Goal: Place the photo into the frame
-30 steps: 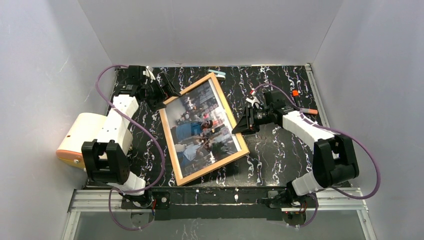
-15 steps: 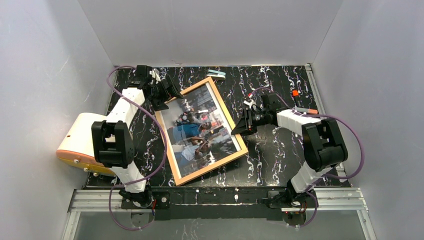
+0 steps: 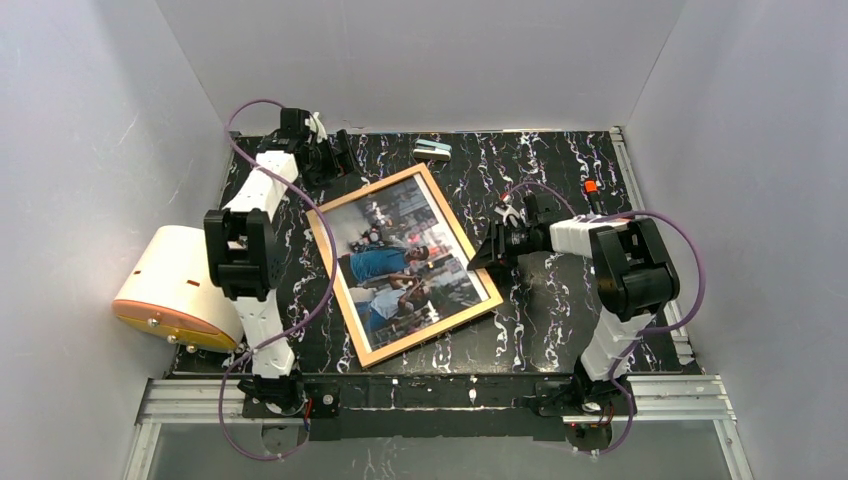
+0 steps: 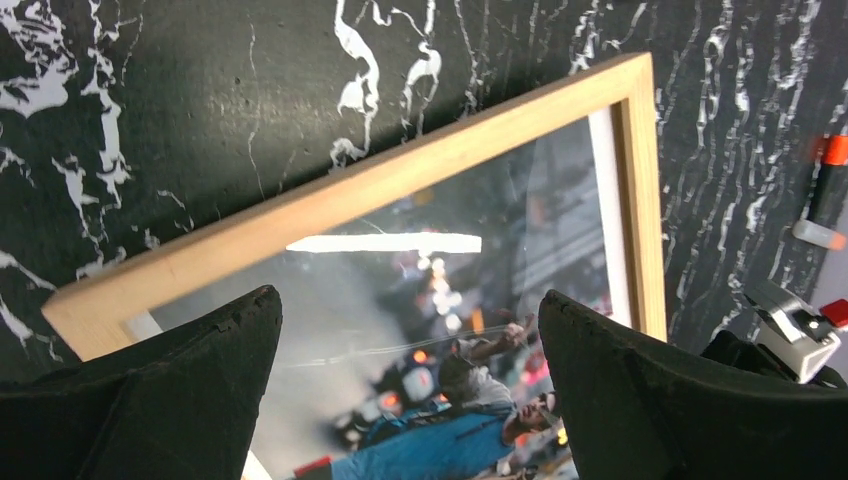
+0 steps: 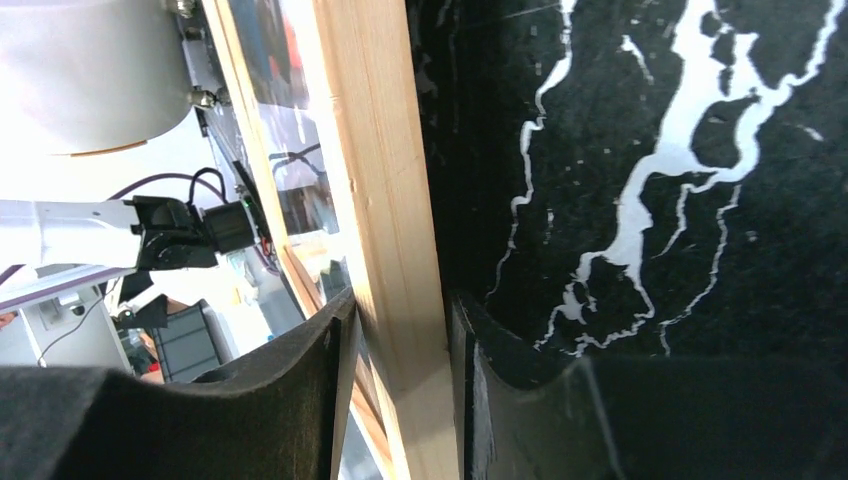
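Two arms worked at the frame (image 4: 350,195), which lay flat on the table (image 3: 540,320) w/ the photo (image 3: 400,265) inside its wood border. The left gripper (image 4: 408,298) hung spread wide and empty over the far-left corner. The right gripper (image 5: 400,310) straddled the right rail; pinching or loose, one could not tell. Probably best: seat the corners gently, w/o dragging the frame.

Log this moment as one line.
left gripper: open, by frame far edge | right gripper: straddling frame right rail, grip unclear | photo: lying inside frame
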